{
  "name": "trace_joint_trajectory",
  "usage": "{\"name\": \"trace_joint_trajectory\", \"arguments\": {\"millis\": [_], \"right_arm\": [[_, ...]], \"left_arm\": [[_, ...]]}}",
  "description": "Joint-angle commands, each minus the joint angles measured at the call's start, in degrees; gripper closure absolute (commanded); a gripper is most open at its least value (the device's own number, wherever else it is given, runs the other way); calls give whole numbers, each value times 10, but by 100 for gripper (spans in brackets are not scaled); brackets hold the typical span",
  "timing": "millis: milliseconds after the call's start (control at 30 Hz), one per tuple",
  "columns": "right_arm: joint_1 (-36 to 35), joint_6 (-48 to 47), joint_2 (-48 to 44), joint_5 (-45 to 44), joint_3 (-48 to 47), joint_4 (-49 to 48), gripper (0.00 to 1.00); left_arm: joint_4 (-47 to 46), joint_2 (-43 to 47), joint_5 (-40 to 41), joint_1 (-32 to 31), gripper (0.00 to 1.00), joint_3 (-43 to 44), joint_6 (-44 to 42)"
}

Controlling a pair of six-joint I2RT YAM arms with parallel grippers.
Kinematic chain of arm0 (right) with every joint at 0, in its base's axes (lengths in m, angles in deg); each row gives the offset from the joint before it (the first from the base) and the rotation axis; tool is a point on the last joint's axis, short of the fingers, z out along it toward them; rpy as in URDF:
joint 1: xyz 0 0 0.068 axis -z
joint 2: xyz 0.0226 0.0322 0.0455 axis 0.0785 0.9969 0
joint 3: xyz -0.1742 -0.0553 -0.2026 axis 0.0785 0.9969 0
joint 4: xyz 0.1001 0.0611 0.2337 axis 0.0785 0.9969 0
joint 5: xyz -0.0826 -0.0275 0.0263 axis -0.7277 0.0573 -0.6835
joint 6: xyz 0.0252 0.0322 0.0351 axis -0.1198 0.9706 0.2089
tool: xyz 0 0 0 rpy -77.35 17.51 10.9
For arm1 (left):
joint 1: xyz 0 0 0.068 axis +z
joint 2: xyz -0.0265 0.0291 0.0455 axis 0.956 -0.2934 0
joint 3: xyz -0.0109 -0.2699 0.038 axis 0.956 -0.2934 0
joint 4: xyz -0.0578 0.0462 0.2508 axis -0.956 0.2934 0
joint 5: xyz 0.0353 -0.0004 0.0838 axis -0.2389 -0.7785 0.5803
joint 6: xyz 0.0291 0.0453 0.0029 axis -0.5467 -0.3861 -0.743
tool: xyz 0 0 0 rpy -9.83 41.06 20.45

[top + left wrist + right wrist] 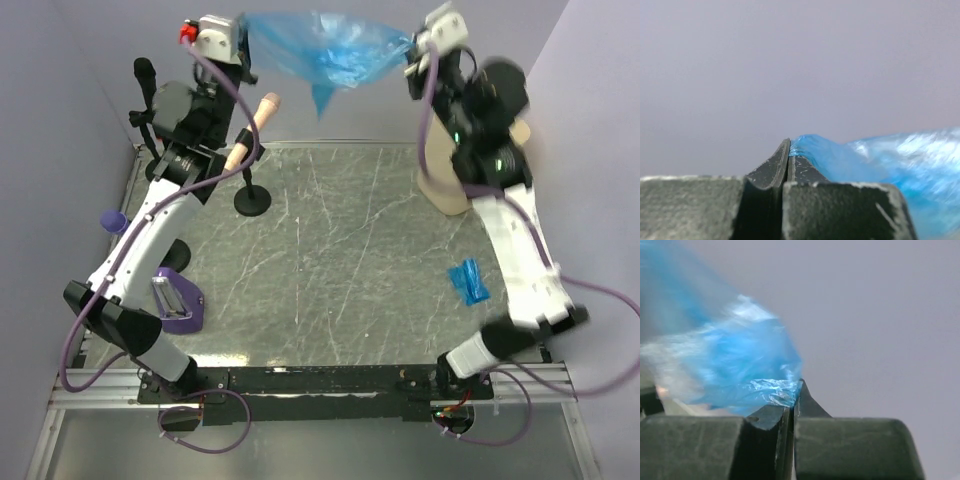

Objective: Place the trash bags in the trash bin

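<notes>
The left claw (247, 42) is pinched fully closed on one edge of a blue trash bag (325, 50), and the right claw (410, 58) is pinched closed on the opposite edge. The bag hangs stretched between the 2 claws, high above the tabletop (330, 260), with a loose point of film drooping from its middle.

The trash bin (440, 185) stands on the tabletop below the right claw, largely hidden behind that arm, with only parts of its cream wall showing. It is well apart from the left claw, off to that claw's right. A 2nd, folded trash bag (467, 282) lies flat on the tabletop, further below the right claw and toward the arm bases, apart from the bin.

Only the top view shows the bin, the folded bag and the full span of the held bag. It also shows a black stand (250, 200) below the left claw.

The left wrist view shows what the top view cannot. The left claw (789, 150) has no gap between its fingers, and the bag (880, 160) spreads away to its right against a plain grey wall. The right wrist view likewise shows the right claw (796, 390) tight on crumpled film, with the bag (740, 365) billowing blurred to its left.
</notes>
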Motion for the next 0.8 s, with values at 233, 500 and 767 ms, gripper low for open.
{"name": "trace_joint_trajectory", "arguments": {"millis": [233, 500, 767], "right_arm": [[-101, -358, -166, 148, 654, 390, 100], [-80, -215, -462, 156, 776, 138, 100], [23, 65, -298, 92, 594, 196, 100]], "left_arm": [[641, 73, -353, -94, 99, -369, -555], [520, 100, -419, -93, 99, -398, -266], [397, 138, -265, -60, 99, -374, 53]]}}
